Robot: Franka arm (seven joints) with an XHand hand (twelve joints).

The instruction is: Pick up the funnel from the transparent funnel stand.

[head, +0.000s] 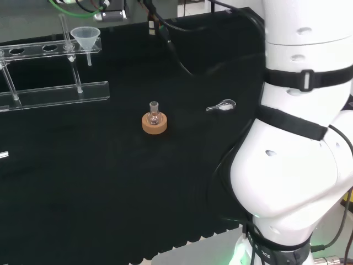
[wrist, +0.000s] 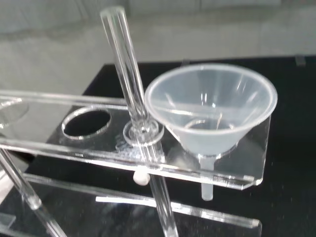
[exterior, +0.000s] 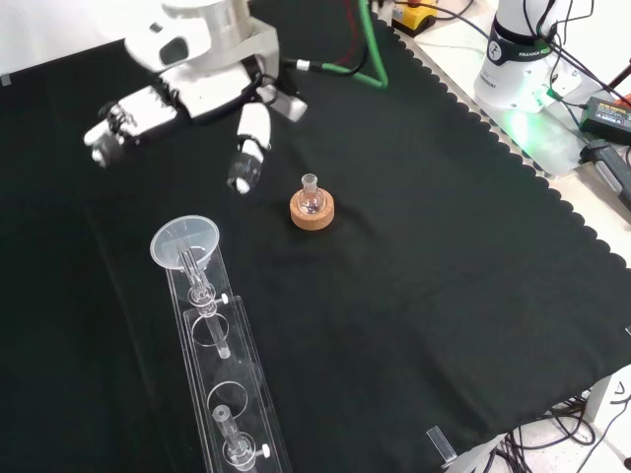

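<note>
A clear plastic funnel (head: 86,36) (exterior: 184,242) (wrist: 211,109) sits in the end hole of the transparent funnel stand (head: 52,94) (exterior: 229,394) (wrist: 232,175), its spout hanging below the top plate. In the front view the black and white hand (exterior: 168,103) hovers above and behind the funnel, apart from it, with fingers relaxed and spread and nothing held. The thumb (exterior: 248,148) points down toward the cloth between the funnel and the small flask. A clear upright rod (wrist: 129,74) of the stand rises right beside the funnel.
A small round flask (head: 154,113) (exterior: 312,197) stands on a cork ring (head: 154,123) (exterior: 312,211) mid-cloth. A clear scoop (head: 222,106) lies to its right in the head view. The arm's white links (head: 298,138) loom at the head view's right. Cables run along the cloth's edge.
</note>
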